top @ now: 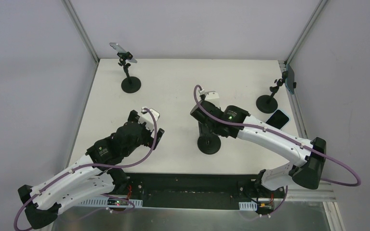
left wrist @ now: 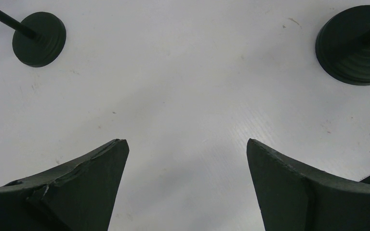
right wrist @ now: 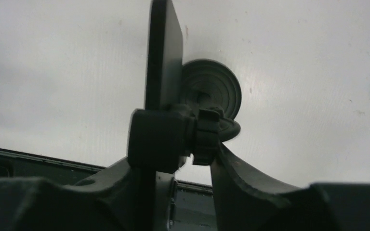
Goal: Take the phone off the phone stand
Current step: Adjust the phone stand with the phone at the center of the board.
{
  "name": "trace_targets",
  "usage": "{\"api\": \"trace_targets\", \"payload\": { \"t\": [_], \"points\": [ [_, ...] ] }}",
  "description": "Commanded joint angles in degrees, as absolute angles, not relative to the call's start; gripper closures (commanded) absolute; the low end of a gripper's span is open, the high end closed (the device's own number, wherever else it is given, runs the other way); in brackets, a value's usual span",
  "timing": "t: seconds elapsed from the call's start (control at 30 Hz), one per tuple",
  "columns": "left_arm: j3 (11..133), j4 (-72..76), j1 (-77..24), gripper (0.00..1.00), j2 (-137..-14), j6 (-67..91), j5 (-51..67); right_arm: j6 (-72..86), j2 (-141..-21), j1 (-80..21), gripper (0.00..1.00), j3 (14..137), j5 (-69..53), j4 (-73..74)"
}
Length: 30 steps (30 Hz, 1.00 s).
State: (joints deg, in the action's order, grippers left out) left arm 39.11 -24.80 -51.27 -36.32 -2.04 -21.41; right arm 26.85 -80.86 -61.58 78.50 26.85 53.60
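Phone edge-on in phone stand, right jaws flanking, table edge near

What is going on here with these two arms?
The right claw is placed around the phone and its clamp on the middle stand; whether it grips yet is unclear. The left claw hangs open above the table. The far left stand and the far right stand also hold phones, and a loose phone lies flat at the right.
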Motion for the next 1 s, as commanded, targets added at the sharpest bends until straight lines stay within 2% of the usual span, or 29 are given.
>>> {"api": "trace_targets", "payload": {
  "t": [0.0,0.07,0.27,0.43,0.7,0.97],
  "points": [
    [38.5,-24.4,-50.9,0.01,-36.2,-1.6,-22.9,27.5,-82.0,-61.3,0.77,79.5,25.1,54.4],
    [38.4,-24.4,-50.9,0.01,-36.2,-1.7,-22.8,28.0,-82.2,-61.2,1.00,79.2,25.3,54.7],
    [38.5,-24.4,-50.9,0.01,-36.0,-1.2,-22.1,27.1,-79.8,-60.9,1.00,76.9,21.9,52.8],
    [39.5,-24.3,-50.8,0.01,-35.8,2.1,-19.5,29.2,-76.0,-57.8,1.00,71.7,11.3,46.0],
    [38.2,-21.8,-50.9,0.02,-34.0,8.3,-14.9,37.5,-71.2,-51.9,1.00,66.0,-3.7,38.5],
    [36.8,-20.4,-50.9,0.02,-32.0,10.2,-14.5,50.1,-69.1,-47.9,1.00,57.6,-12.2,26.6]
  ]
}}
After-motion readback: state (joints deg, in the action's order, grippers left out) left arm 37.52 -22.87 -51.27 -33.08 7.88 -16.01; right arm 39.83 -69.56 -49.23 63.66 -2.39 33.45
